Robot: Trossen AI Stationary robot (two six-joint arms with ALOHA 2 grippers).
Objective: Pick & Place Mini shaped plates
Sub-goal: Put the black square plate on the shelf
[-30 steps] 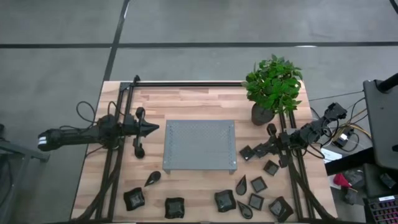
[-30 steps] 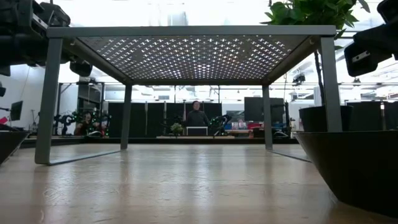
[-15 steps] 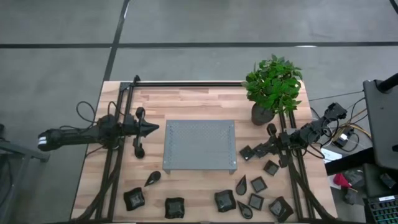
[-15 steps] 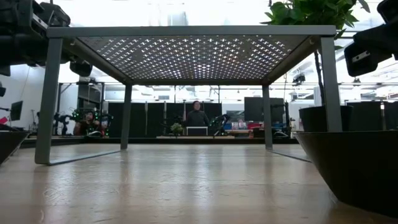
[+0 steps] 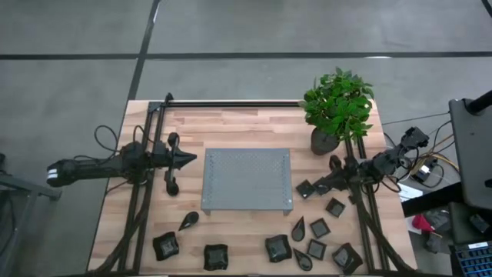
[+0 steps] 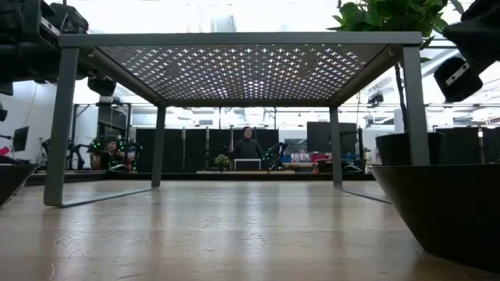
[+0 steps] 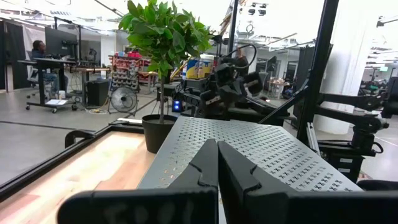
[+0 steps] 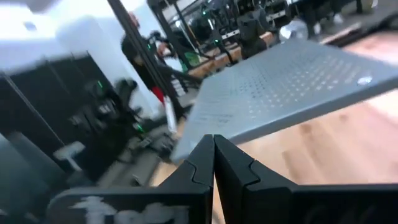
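Several small dark glossy plates lie flat on the wooden table along its near edge and right side, among them a square plate (image 5: 304,188), a teardrop plate (image 5: 188,221) and a wavy-edged plate (image 5: 277,248). The grey perforated tray (image 5: 246,178) stands on its legs (image 6: 61,125) at the table's middle. My left gripper (image 5: 192,159) is shut and points level at the tray's left side, also seen in the left wrist view (image 7: 217,144). My right gripper (image 5: 317,185) is shut, level, beside the tray's right side above the square plate; its wrist view (image 8: 214,138) shows nothing between the fingers.
A green plant (image 5: 338,104) in a dark pot (image 5: 323,142) stands at the far right, just beyond my right arm. Black frame rails (image 5: 231,103) run along the far edge and both sides. Bare wood (image 5: 238,127) lies between the tray and the far rail.
My right gripper has rolled about the line it points along while staying in place; its housing in the low view now sits tilted. It has stayed shut. No plate has moved.
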